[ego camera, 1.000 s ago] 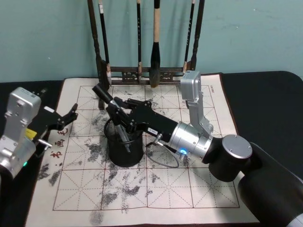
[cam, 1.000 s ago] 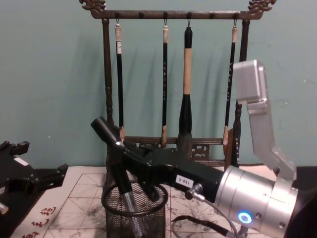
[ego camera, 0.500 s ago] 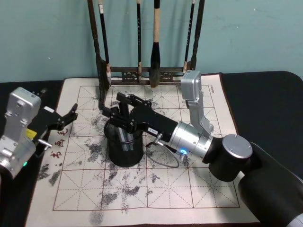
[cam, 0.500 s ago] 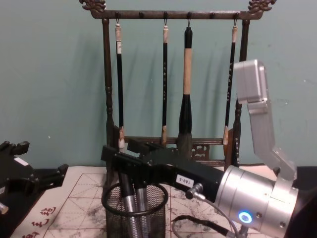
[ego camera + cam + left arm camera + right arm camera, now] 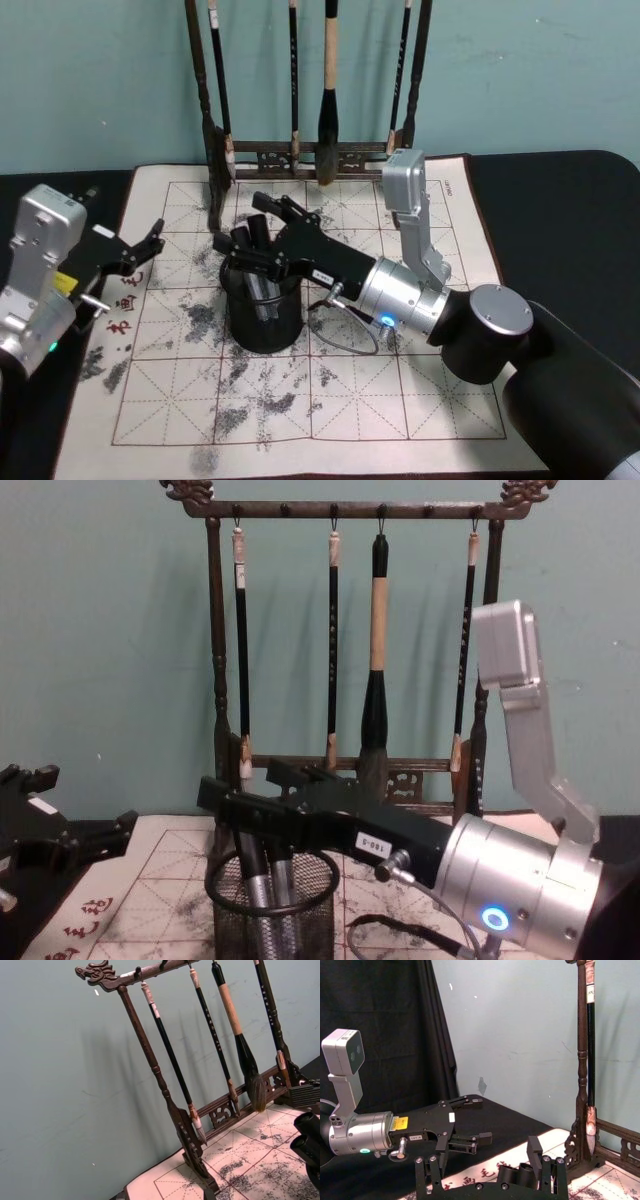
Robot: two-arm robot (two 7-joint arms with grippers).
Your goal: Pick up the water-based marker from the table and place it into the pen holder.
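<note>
Over the pen holder (image 5: 272, 910) my right gripper (image 5: 262, 815) stands released, so the marker (image 5: 253, 895) rests inside; my left gripper (image 5: 140, 250) waits unclenched beside the mat (image 5: 400, 400).

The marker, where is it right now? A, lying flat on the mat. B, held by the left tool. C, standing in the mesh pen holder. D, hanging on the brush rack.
C: the marker stands inside the pen holder, beside another pen, with the right tool open just above the rim.
</note>
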